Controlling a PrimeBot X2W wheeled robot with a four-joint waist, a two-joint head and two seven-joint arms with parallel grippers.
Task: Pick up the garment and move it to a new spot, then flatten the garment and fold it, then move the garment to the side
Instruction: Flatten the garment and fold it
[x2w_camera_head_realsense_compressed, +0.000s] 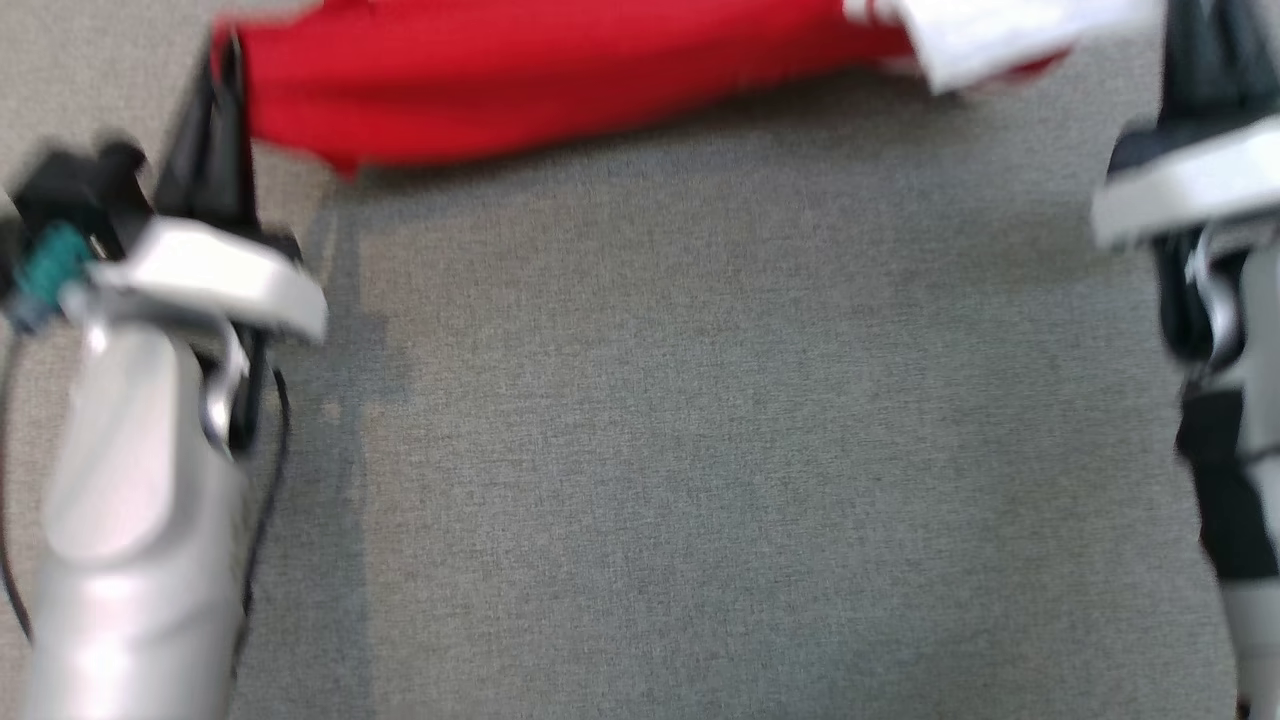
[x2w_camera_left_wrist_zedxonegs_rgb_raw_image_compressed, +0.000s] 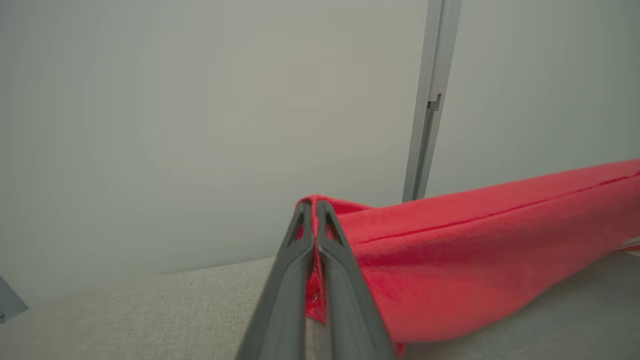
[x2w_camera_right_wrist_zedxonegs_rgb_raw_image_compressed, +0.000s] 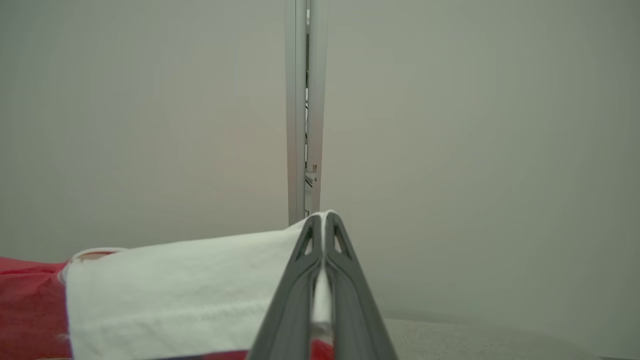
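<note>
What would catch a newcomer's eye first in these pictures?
The red garment stands out most, stretched across the top of the head view over the grey surface, with a white part at its right end. The left claw is shut on its red corner, and the right claw is shut on the white part.

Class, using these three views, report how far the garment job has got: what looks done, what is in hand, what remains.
Done: the garment is picked up, pinched at its red end by the shut left gripper and at its white end by the shut right gripper. In hand: it hangs stretched between them over the grey surface. Left: laying it flat, folding it, moving it aside.
</note>
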